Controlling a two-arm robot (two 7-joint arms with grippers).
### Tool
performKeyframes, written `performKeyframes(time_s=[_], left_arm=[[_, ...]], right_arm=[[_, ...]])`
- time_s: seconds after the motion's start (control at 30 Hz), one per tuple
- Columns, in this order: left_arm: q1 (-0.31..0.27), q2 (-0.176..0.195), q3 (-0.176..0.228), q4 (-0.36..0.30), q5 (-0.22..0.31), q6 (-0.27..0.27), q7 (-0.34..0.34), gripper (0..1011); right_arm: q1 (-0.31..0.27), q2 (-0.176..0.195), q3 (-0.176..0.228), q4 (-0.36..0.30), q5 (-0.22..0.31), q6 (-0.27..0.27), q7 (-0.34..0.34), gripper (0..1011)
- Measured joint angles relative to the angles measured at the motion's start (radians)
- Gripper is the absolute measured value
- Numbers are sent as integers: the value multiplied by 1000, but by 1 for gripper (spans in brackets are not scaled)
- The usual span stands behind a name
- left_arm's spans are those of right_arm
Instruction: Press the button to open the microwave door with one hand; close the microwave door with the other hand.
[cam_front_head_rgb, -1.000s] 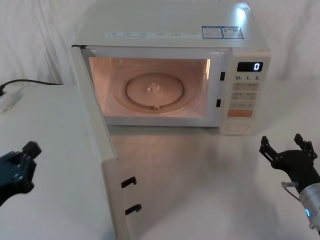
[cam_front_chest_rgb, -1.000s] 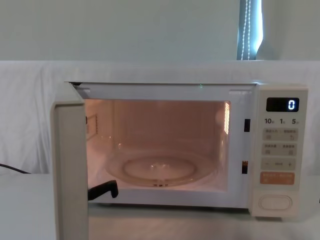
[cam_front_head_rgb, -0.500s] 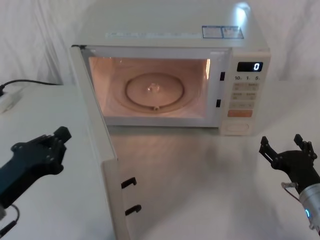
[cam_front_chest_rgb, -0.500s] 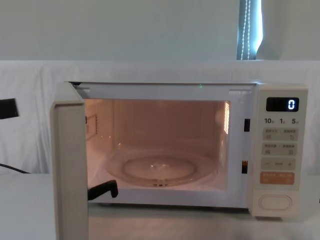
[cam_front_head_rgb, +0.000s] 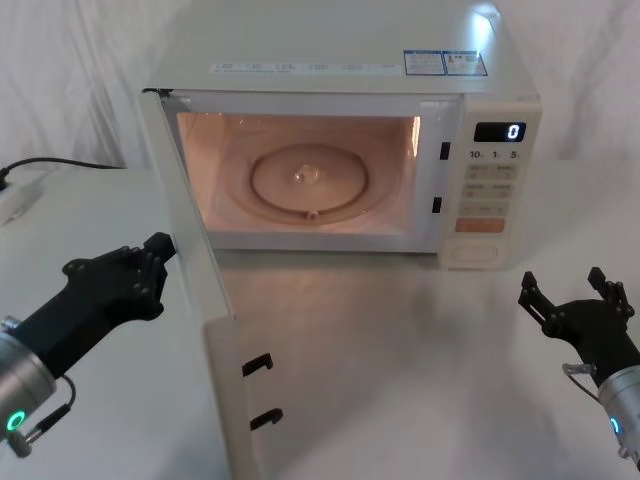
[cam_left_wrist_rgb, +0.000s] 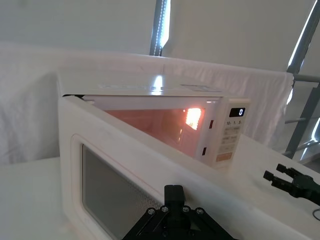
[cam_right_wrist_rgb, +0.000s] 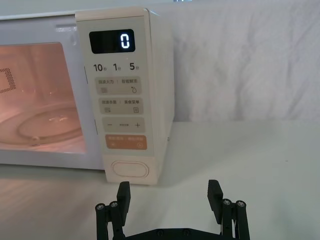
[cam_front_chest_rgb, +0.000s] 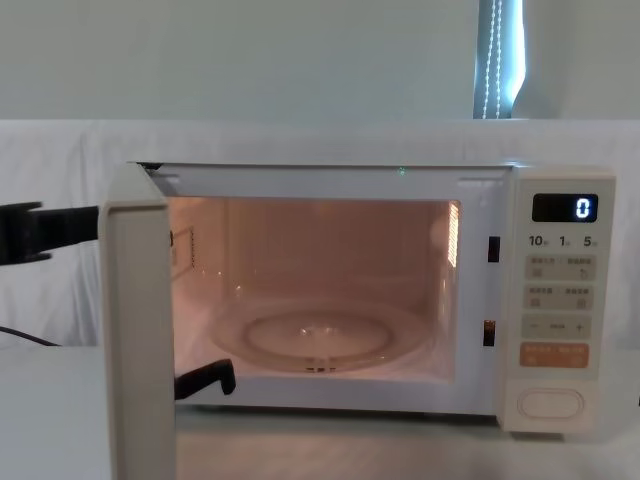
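The microwave door (cam_front_head_rgb: 195, 300) stood wide open at lower left of the head view, the left gripper (cam_front_head_rgb: 150, 262) just beside its outer face with fingers narrow, the right gripper (cam_front_head_rgb: 577, 300) spread wide; this stiff, light door should swing from a push near its free edge.

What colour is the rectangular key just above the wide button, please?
Orange key, seen best in the right wrist view.

The right claw (cam_right_wrist_rgb: 169, 197) sits low over the white tabletop (cam_right_wrist_rgb: 240, 150) with its fingers spread wide. The big white button (cam_right_wrist_rgb: 130, 169) is close ahead, under an orange key (cam_right_wrist_rgb: 126, 143).
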Motion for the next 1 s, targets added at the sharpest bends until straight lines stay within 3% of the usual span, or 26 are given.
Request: performKeyframes(time_s=[0.53,1.0], left_arm=[[-146,-5,127,63,37,0,49,0],[-300,-75,234,163,83,27,86,0]], right_arm=[[0,0,0,0,0,0,0,1002],[0,0,0,0,0,0,0,1002]])
